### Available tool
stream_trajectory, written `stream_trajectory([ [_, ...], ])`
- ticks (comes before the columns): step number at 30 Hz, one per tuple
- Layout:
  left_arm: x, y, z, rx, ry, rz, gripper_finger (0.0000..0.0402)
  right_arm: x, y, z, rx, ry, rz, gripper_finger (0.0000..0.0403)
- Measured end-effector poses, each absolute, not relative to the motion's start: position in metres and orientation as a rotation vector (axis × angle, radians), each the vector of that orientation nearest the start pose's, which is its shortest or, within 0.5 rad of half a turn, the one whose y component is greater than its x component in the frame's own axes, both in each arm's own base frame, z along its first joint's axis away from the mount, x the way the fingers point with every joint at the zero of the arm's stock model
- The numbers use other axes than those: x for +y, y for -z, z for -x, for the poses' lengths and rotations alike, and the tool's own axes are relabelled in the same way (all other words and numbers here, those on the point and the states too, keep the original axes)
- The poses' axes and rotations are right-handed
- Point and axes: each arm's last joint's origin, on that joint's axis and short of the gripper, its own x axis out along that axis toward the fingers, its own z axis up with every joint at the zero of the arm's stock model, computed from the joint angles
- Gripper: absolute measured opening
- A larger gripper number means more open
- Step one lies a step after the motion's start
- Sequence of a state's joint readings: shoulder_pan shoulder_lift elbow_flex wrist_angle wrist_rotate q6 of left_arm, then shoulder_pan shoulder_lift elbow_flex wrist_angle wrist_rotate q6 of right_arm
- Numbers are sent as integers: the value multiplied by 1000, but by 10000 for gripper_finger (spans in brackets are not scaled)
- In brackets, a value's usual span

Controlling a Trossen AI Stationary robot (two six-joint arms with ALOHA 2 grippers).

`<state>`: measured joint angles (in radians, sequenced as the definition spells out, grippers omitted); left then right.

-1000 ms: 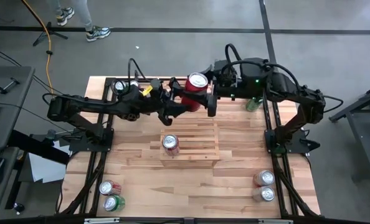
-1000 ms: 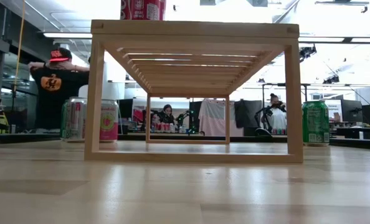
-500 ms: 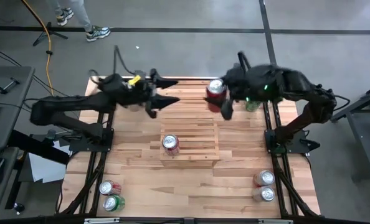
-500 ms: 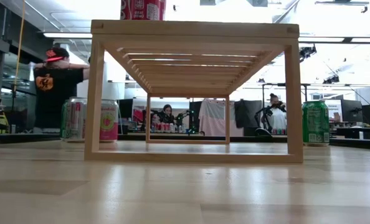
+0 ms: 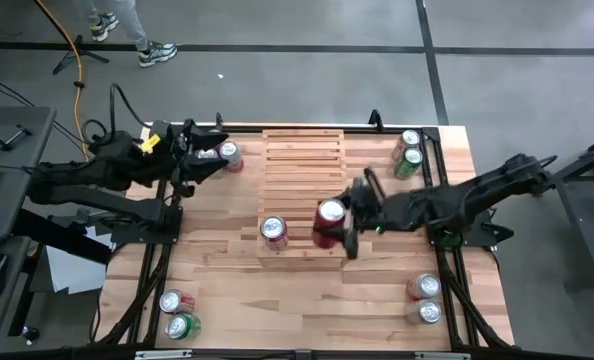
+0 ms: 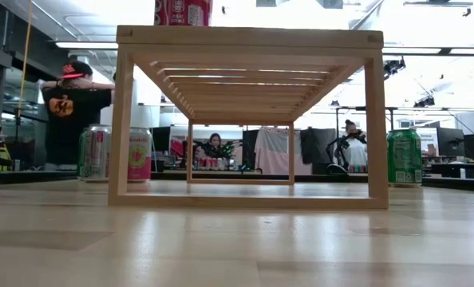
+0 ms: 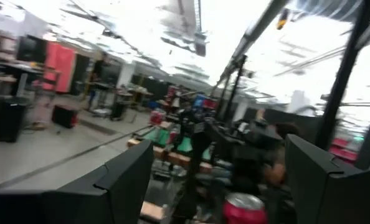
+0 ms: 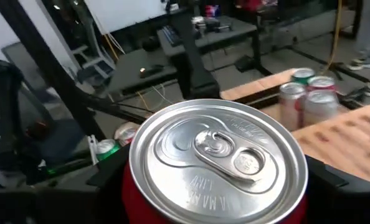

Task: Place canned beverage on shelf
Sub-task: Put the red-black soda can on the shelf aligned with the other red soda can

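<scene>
Right jaws clamp red can (image 5: 330, 222) over shelf (image 5: 304, 165); left jaws wide, empty.

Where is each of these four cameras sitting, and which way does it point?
High view: above the table, looking straight down on the shelf, both arms, left pincer, right pincer.
Low view: at tabletop height, looking level through the shelf into the room; no arm shows.
Left wrist view: on the left arm, past its two fingers toward the room.
Right wrist view: on the right arm, onto its held red can.
Shared: that red can shows from above too.
</scene>
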<state>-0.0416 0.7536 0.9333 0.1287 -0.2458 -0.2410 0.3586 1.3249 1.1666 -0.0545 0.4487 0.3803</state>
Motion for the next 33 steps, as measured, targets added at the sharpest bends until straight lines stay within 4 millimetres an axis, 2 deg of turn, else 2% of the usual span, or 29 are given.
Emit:
stream_trajectory([
  [3,-1,-412,-150,-317,-198,291,264,100,-338,-300,232,169,-265,284],
  [8,-2,-410,-153,-308,-200,291,264,107,-328,-324,248,204,-211,284],
  [11,-2,-410,-154,-307,-201,291,264,109,-317,-332,293,207,-178,284],
  [28,-2,-410,-155,-308,-200,292,264,107,-309,-340,308,239,-122,284],
  [33,-2,-410,-155,-308,-200,292,264,107,-310,-340,298,237,-127,319],
])
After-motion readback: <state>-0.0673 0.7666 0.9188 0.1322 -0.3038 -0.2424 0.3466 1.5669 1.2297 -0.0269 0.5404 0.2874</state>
